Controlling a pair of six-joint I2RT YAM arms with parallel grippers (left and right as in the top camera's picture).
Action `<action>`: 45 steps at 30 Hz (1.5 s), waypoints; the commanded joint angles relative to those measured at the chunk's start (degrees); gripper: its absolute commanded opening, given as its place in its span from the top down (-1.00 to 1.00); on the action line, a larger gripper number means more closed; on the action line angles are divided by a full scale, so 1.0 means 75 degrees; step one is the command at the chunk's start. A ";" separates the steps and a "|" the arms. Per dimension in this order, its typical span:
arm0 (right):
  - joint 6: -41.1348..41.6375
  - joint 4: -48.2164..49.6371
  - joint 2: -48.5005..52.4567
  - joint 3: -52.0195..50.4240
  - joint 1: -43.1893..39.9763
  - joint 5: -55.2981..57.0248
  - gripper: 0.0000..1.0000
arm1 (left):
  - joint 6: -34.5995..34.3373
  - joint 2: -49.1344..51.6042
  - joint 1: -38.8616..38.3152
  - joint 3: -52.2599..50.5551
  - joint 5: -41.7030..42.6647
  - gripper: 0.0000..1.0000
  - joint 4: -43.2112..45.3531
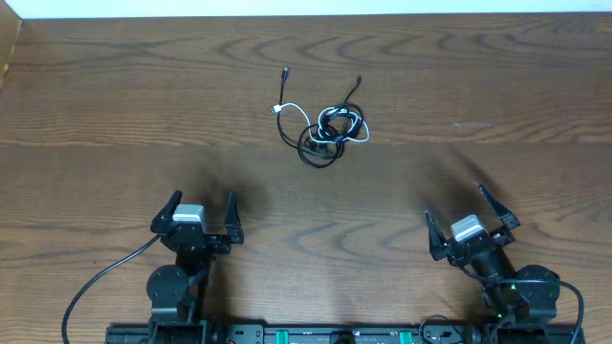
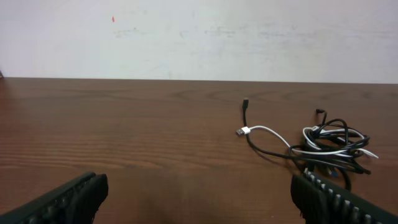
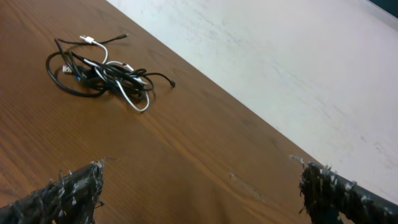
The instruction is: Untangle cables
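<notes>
Left claw (image 1: 204, 199) and right claw (image 1: 453, 204) gape empty. Black cable (image 2: 246, 111) and white cable (image 2: 268, 130) look limp, light; probably pinch a loose end.

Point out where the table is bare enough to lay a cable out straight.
The table is bare left of the white cable, right of the black cable, and between the tangle and the open left claw and right claw. Crowded only where the cables knot.

table (image 1: 115, 115): dark wood grain | wall (image 2: 186, 37): white, scuffed
</notes>
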 commanded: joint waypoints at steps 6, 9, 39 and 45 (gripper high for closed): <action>0.0070 0.0361 -0.0041 -0.0032 -0.0020 -0.0734 -0.99 | -0.0006 -0.0052 0.0038 -0.0105 -0.0009 -1.00 -0.0312; 0.0070 0.0289 -0.0041 -0.0032 -0.0020 -0.0734 -0.99 | -0.0006 -0.0052 0.0038 -0.0105 -0.0009 -1.00 -0.0312; 0.0070 0.0137 -0.0041 -0.0032 -0.0020 -0.0734 -0.99 | -0.0009 -0.0052 0.0038 -0.0105 -0.0009 -1.00 -0.0312; 0.0070 0.0166 -0.0041 -0.0032 -0.0020 -0.0734 -0.99 | -0.0006 -0.0052 0.0038 -0.0105 -0.0009 -1.00 -0.0312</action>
